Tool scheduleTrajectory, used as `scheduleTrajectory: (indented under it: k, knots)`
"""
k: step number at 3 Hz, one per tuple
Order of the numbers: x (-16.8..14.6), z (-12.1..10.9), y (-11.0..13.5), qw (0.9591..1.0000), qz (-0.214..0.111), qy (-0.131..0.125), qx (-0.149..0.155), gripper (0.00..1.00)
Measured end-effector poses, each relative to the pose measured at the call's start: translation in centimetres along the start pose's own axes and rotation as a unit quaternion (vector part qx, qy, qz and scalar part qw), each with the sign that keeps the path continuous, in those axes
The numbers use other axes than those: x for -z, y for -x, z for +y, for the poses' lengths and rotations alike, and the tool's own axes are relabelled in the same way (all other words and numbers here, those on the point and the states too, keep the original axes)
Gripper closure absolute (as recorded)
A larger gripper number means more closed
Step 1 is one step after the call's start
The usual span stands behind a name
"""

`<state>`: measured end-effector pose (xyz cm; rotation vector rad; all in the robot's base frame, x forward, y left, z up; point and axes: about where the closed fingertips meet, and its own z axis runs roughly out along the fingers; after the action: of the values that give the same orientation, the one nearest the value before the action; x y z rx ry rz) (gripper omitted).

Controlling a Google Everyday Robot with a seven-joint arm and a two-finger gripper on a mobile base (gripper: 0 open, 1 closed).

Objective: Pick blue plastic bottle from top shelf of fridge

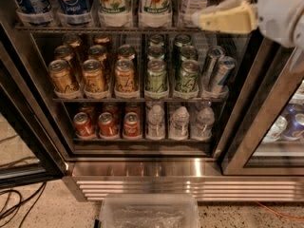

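I'm at the reach step: the end effector [209, 19] sits at the upper right of the frame, in front of the right end of the top shelf [95, 28] of the fridge [190, 184]. I cannot tell whether its fingers are apart or together. My target, the blue bottle [73, 4], stands at the upper left on that shelf, well apart from the end effector, with a second blue bottle [31, 4] just beside it at the frame's edge. I'd slide left while staying out in front of the row, square up on the nearer blue bottle, then go straight in. The green-label bottle [114, 4] beside it stands very close, so side room is tight. Counting what shows: two blue bottles, two green-label bottles and two white-label bottles [194, 1] on the top shelf. Below, the front row holds three amber cans [93, 75], two green cans [156, 75] and two slim silver cans [217, 68], with more behind. Lowest are three red cans [108, 123] and three water bottles [179, 122].
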<state>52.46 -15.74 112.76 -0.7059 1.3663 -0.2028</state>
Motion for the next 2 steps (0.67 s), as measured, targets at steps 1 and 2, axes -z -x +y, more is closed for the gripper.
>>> scheduleTrajectory:
  k: [1,2]
  knots:
    - [0.0,-3.1,0.2,0.9989,-0.027,-0.025,-0.029,0.0]
    - [-0.2,-3.0,1.6,0.9975,-0.045,-0.033,-0.043,0.0]
